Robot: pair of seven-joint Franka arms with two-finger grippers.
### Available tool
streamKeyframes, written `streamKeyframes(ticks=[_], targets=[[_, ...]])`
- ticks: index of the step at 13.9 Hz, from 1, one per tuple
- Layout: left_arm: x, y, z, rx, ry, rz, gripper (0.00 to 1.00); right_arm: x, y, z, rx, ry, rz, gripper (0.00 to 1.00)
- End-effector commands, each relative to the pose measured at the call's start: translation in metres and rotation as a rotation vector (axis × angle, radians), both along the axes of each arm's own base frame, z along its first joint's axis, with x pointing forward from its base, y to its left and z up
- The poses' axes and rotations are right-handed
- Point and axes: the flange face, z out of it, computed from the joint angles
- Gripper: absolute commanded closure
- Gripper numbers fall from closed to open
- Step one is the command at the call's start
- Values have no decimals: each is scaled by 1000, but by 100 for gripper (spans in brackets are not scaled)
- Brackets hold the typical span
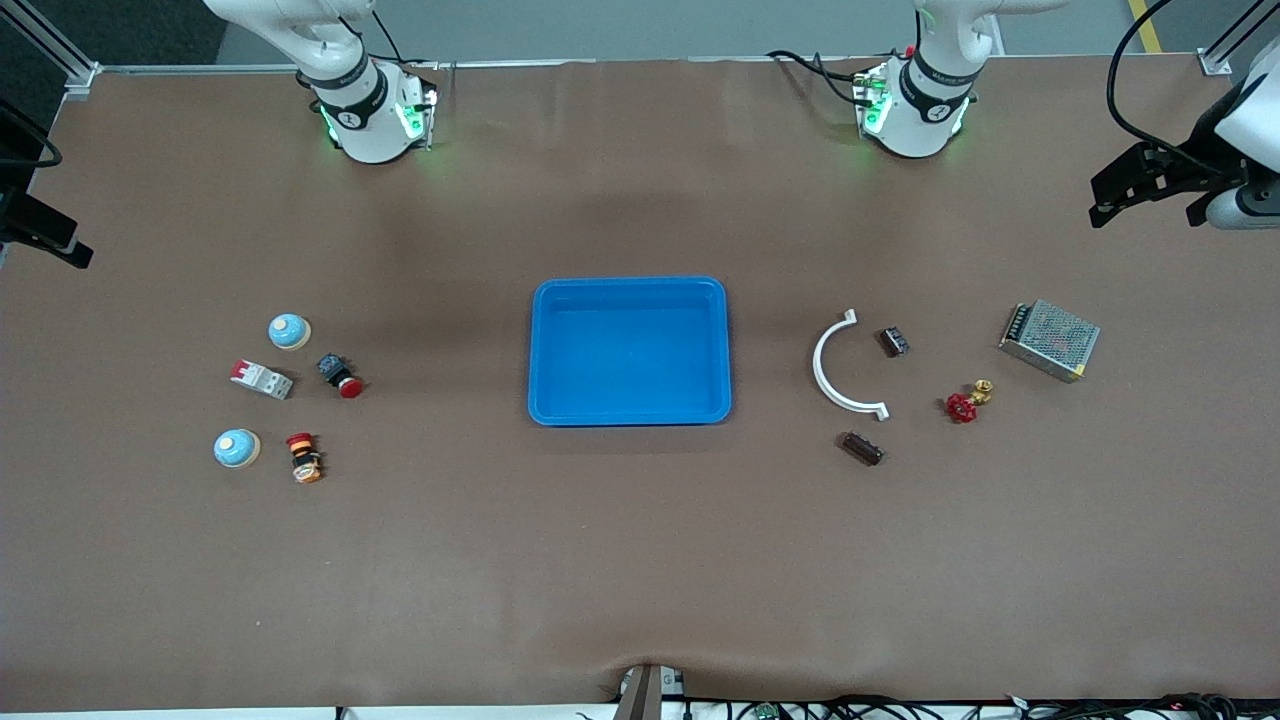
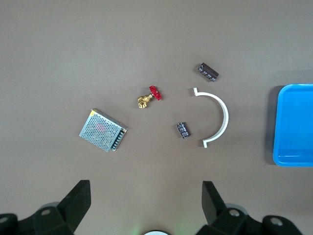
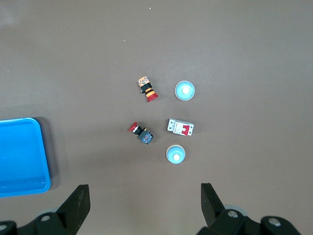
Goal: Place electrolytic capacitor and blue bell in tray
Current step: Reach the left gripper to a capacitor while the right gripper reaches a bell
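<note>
The bright-blue tray [image 1: 548, 345] lies at the table's middle; its rim shows in the left wrist view [image 2: 279, 127] and the right wrist view [image 3: 44, 147]. Two blue bells [image 1: 289, 331] [image 1: 237, 448] sit toward the right arm's end, also in the right wrist view [image 3: 175, 154] [image 3: 185, 90]. Two small dark capacitor-like parts [image 1: 862, 448] [image 1: 893, 341] lie toward the left arm's end, also in the left wrist view [image 2: 208, 71] [image 2: 183, 130]. My left gripper [image 2: 145, 191] [image 1: 1140, 195] is open and empty, high at its table end. My right gripper [image 3: 145, 192] [image 1: 45, 235] is open and empty, high at its end.
Near the bells lie a white-and-red breaker [image 1: 262, 379], a red push button [image 1: 340, 377] and an orange-red switch [image 1: 303, 457]. Near the dark parts lie a white curved bracket [image 1: 835, 365], a red-handled brass valve [image 1: 968, 400] and a metal mesh power supply [image 1: 1050, 340].
</note>
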Motion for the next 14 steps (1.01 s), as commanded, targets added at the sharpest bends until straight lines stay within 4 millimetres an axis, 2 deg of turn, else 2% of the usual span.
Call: streamKeyframes(ticks=[1,5,7,11,14], targets=[[-6,1,8,-17,0,-19,0,-2,-1,0,11,-3,6,0],[-2,3,12,-2,-12,-14,0,-2,-1,0,7,4,7,0],[0,6,3,-9,11,-9,0,-2,-2,-2,0,8,6,0],[-1,7,-41,-8,106,14,0,1,-7,-7,-49,18,6,0],[-5,9,-87,-5,133,44,0,2,-10,-59,-42,67,4,0]])
